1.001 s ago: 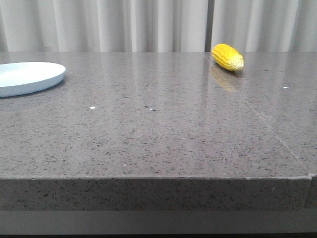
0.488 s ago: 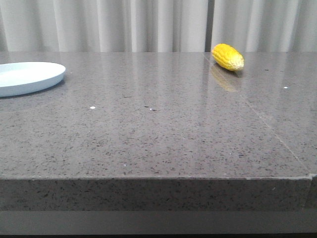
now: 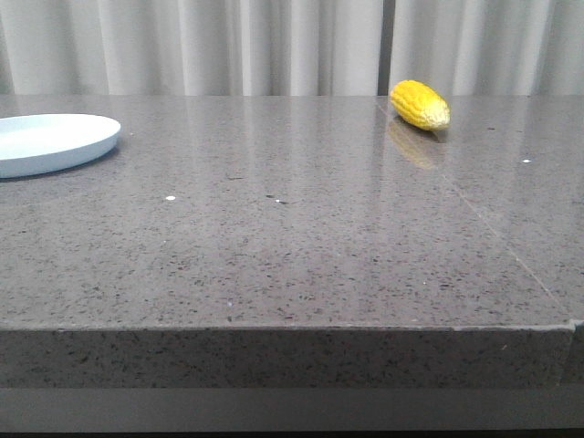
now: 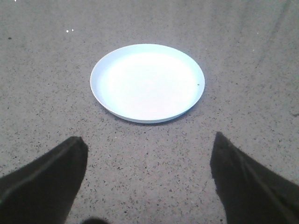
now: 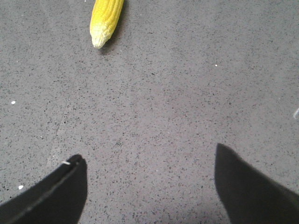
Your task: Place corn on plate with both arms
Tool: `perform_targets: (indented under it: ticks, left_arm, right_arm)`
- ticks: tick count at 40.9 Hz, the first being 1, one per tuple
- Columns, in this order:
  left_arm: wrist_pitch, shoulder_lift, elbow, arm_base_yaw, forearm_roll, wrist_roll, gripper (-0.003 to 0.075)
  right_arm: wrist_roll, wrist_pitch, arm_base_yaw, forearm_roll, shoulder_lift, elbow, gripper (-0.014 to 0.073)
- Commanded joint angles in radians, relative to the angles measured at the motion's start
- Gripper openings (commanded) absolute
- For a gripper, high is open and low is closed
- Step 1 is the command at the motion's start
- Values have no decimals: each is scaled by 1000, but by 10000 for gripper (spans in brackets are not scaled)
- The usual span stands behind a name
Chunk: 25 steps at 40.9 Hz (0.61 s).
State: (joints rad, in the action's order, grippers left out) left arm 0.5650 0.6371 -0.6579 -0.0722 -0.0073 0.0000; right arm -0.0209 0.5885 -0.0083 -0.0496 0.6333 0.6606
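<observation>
The yellow corn (image 3: 421,105) lies on the grey stone table at the far right. It also shows in the right wrist view (image 5: 105,21), pale tip toward the camera. The pale blue plate (image 3: 50,142) sits at the far left, empty. It also shows in the left wrist view (image 4: 147,82). My left gripper (image 4: 149,148) is open and empty, hovering short of the plate. My right gripper (image 5: 149,161) is open and empty, well short of the corn. Neither arm shows in the front view.
The table's front edge (image 3: 292,330) runs across the front view, with a seam (image 3: 493,228) running back toward the corn. Pale curtains (image 3: 274,46) hang behind the table.
</observation>
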Motion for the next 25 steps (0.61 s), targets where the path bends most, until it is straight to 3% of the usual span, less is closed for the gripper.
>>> perform_targets:
  ticks: [1, 10, 19, 25]
  left_arm:
    - [-43, 38, -52, -7, -1, 0, 578]
    - [106, 183, -186, -7, 51, 0, 578]
    - [152, 370, -314, 4, 159, 0, 578]
    - [252, 517, -438, 104, 160, 0, 578]
  right_arm:
    - [8, -86, 1, 11, 7, 30, 631]
    - [8, -82, 1, 11, 7, 30, 631]
    - [8, -82, 1, 11, 7, 30, 631]
    - [8, -82, 1, 11, 7, 30, 631]
